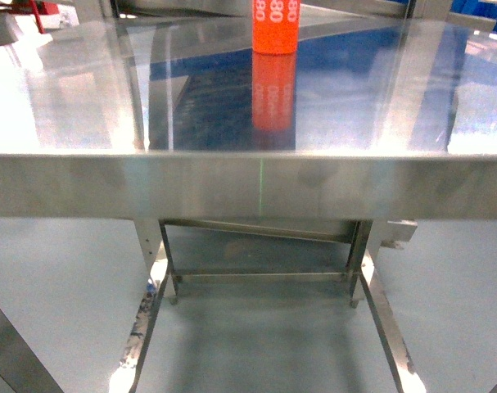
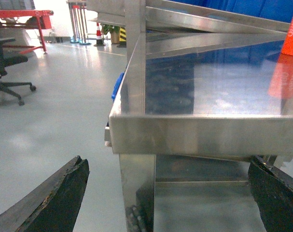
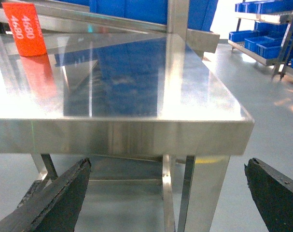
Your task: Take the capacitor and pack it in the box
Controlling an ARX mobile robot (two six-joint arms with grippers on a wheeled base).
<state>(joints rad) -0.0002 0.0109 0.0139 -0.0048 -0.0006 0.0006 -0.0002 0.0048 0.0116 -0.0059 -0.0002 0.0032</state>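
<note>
One orange-red capacitor (image 1: 276,26) is seen upright on the steel desk (image 1: 248,184), near its far middle. Both sets of fingers, left (image 2: 54,200) and right (image 3: 57,198), are held wide apart and empty below the desk's near edge, well apart from the capacitor.

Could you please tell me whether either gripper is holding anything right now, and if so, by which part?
Nothing is held. The left gripper and right gripper are both open and empty, below the table edge; the capacitor stands untouched on top.
</note>
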